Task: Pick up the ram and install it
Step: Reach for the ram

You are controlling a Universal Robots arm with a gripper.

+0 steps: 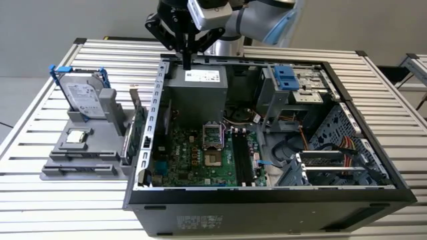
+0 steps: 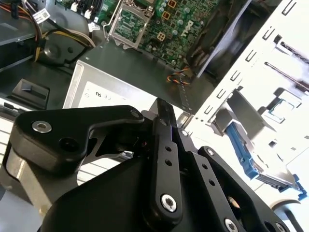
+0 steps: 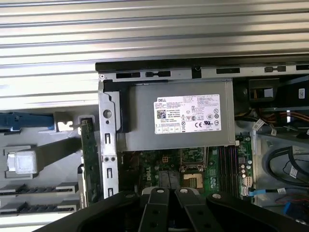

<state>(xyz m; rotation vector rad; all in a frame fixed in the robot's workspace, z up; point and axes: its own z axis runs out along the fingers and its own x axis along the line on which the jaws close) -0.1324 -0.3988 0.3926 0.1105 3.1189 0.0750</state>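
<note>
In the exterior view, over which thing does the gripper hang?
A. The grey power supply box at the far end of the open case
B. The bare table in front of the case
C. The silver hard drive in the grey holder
A: the gripper hangs over the power supply at the case's far edge, while the hard drive stands apart at the exterior view's left.
</note>
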